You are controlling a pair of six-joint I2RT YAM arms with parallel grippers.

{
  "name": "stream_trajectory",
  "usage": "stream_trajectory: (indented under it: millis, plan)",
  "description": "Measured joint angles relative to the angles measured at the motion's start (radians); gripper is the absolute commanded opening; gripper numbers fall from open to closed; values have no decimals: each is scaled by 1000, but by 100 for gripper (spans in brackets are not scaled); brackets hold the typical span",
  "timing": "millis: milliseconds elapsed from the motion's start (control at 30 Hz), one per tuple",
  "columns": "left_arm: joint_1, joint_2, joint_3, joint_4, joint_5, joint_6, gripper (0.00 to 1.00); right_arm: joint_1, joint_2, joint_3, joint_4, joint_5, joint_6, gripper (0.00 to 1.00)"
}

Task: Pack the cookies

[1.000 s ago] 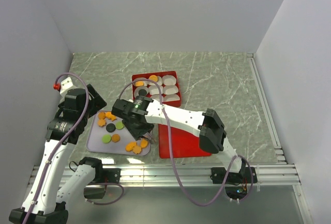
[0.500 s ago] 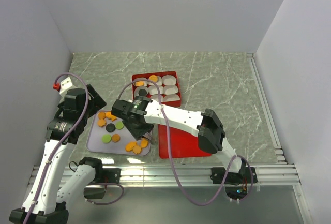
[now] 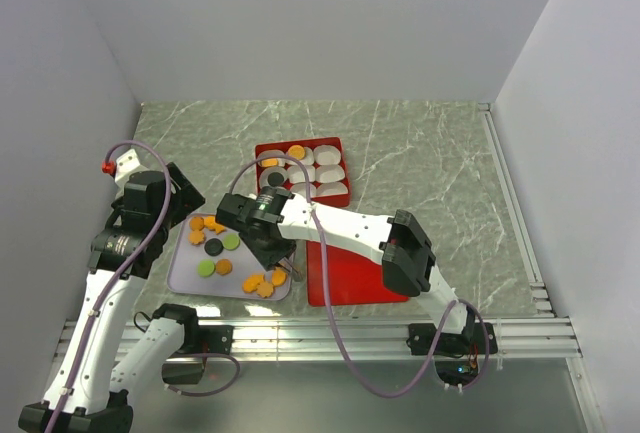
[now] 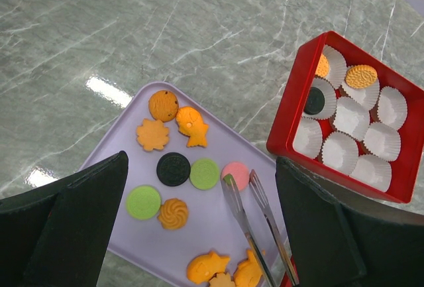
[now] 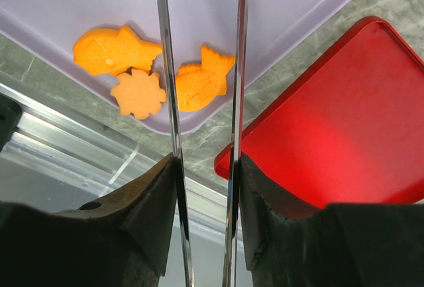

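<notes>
The right hand (image 5: 205, 168) clamps metal tongs (image 4: 248, 217) — tips apart above the purple tray (image 4: 112, 161) of cookies (image 4: 173, 168). The left hand (image 4: 199, 221) is wide apart.

Cookies (image 3: 212, 248) on tray (image 3: 185, 271), tongs (image 4: 248, 217) over its three-o'clock side; lid (image 3: 355, 278) just beside at three o'clock, box (image 4: 291, 105) of paper cups (image 3: 330, 172) at one o'clock.

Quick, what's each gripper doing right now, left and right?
Left gripper: open, holding nothing.
Right gripper: closed on the thin metal tongs.
</notes>
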Motion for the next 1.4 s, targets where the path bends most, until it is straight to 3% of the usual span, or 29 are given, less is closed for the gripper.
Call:
stream_trajectory:
  millis: [333, 567, 767, 1000, 1400]
  plan:
    - [0, 0, 0, 0, 0, 0, 99, -2, -60, 14, 20, 37, -2, 38]
    - [0, 0, 0, 0, 0, 0, 100, -29, -140, 168, 24, 81, -8, 38]
    - [0, 0, 0, 0, 0, 0, 99, -174, -226, 184, 35, 93, -9, 38]
    - [0, 0, 0, 0, 0, 0, 99, -362, -211, 185, 24, 102, -13, 37]
    - [0, 0, 0, 0, 0, 0, 99, -402, -162, 59, 37, 48, 0, 37]
